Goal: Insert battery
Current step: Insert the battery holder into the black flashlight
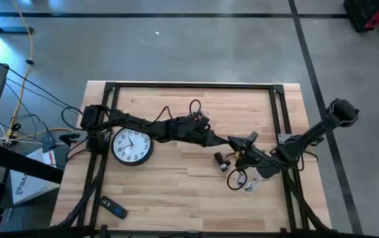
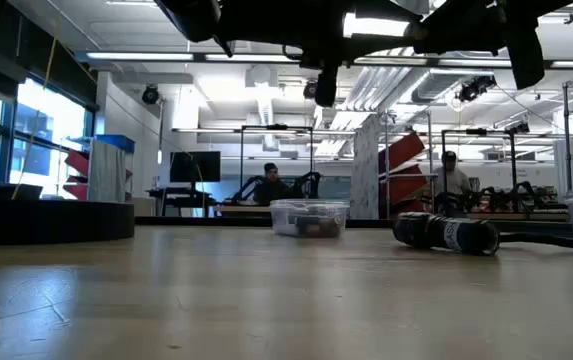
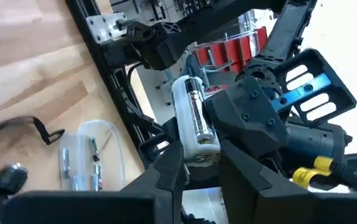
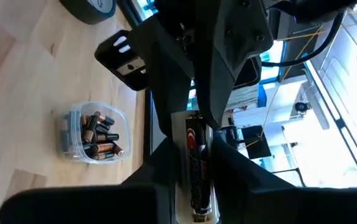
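We are looking down on the wooden table (image 1: 176,192), and both arms meet above its right half. The left gripper (image 1: 237,143) reaches across from the left side, past the wall clock (image 1: 131,147) lying face up, and the right gripper (image 1: 250,156) comes in from the right edge to meet it.

From the left wrist we see it plainly: a white battery holder (image 3: 194,121) with a silver cell (image 3: 196,111) lying in its slot stands between the left arm's dark fingers (image 3: 166,171), which are closed narrowly on its lower end. The right gripper's black body is pressed up against the holder from the other side.

The right wrist view gives us the same piece from the other side: the holder (image 4: 194,168) sits clamped between the right arm's own fingers (image 4: 159,162), a black and red battery (image 4: 195,146) seated lengthwise in it. So both grippers are gripping that one holder, held up off the table.

Down on the wood, a small clear tub of spare batteries (image 4: 92,135) rests near the arms, and a clear plastic container (image 3: 91,158) lies beside the frame rail. At the front left of the table lies a dark remote control (image 1: 114,209).

Across the low view, a black cylindrical object (image 2: 446,232) lies on its side, and people sit at benches far behind.
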`<state>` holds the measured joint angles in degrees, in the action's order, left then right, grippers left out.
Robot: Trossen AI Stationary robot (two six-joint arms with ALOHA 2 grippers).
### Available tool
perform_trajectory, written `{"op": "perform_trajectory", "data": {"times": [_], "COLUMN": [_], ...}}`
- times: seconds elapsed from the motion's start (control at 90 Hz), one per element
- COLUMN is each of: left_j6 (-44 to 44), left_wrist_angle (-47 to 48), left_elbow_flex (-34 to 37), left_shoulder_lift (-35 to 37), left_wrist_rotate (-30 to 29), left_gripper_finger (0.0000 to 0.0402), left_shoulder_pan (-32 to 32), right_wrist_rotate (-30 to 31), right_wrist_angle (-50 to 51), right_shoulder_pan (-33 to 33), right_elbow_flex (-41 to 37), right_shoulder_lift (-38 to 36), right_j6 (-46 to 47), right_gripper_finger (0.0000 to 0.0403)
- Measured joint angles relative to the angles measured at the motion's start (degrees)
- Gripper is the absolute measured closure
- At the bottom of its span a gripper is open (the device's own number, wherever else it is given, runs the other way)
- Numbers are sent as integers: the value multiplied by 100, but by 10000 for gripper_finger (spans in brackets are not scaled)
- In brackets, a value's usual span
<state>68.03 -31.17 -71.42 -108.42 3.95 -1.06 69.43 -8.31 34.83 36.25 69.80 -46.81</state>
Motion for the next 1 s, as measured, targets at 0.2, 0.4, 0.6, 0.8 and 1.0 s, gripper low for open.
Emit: {"op": "perform_trajectory", "data": {"times": [0.2, 0.4, 0.6, 0.8, 1.0], "left_j6": [-1349, -2771, -6011, -7298, -7557], "left_wrist_angle": [-482, -841, 230, 676, 947], "left_elbow_flex": [3, -5, -12, -19, -243], "left_shoulder_lift": [-7, -9, 2, -260, -964], "left_wrist_rotate": [300, 1521, 521, 22, 26], "left_gripper_finger": [288, 228, 210, 210, 210], "left_shoulder_pan": [25, 95, -362, -585, -471], "right_wrist_rotate": [430, 842, 1090, 984, 441], "right_wrist_angle": [-315, -418, -347, 297, 1233], "right_shoulder_pan": [169, 755, 1434, 1672, 1517], "right_elbow_flex": [3, -2, -2, 0, 0], "right_shoulder_lift": [-7, -342, -1174, -1910, -2385], "right_j6": [471, 768, 1488, 2345, 3564], "right_gripper_finger": [359, 359, 359, 359, 359]}}
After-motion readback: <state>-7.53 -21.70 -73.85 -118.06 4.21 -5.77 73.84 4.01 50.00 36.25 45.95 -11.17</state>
